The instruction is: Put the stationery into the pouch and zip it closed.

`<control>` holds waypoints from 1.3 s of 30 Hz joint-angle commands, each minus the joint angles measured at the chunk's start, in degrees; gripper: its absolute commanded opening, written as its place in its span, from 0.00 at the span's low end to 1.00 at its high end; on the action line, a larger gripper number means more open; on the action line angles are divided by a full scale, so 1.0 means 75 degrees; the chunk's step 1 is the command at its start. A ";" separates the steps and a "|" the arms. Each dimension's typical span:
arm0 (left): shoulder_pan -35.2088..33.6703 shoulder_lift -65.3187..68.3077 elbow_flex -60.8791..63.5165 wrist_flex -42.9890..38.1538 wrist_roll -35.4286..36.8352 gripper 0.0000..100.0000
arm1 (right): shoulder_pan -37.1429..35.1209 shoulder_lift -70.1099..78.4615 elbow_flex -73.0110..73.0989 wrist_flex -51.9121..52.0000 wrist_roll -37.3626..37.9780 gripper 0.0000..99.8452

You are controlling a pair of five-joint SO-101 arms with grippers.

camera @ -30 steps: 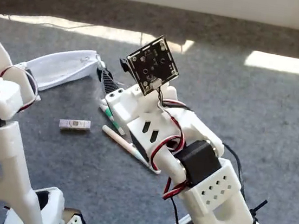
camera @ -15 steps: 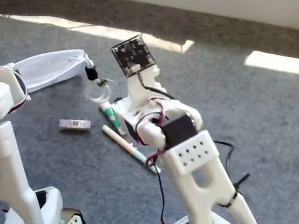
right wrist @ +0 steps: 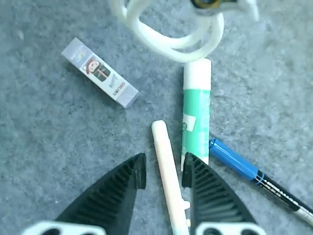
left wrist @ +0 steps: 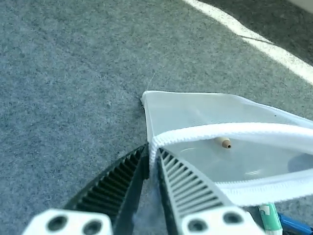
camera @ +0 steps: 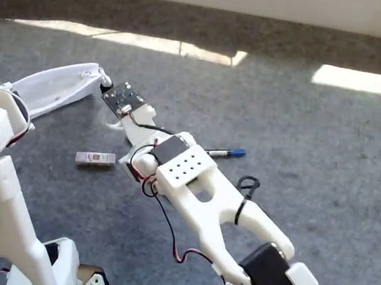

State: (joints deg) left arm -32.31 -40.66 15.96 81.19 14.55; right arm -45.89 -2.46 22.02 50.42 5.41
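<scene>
One blue pen half under right arm, pouch partly covered.

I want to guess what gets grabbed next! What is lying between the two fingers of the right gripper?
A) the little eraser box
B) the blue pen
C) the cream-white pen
C: in the right wrist view the cream-white pen lies in the gap of the open right gripper, while the eraser box and the blue pen lie off to the sides.
</scene>
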 commanded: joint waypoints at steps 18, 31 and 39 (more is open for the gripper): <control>-0.0393 0.0076 -0.0041 -0.0023 -0.0035 0.01 | -0.0381 0.1061 -0.0018 -0.1096 0.0094 0.12; -0.0358 0.0076 -0.0029 0.0012 -0.0035 0.01 | -0.0193 0.1823 -0.0018 -0.1119 0.0821 0.12; -0.0358 0.0076 -0.0029 0.0012 -0.0047 0.01 | -0.0111 0.1916 -0.0018 -0.0358 0.0844 0.12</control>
State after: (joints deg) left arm -34.33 -40.40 15.96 81.19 14.55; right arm -47.82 12.48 21.67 45.67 11.12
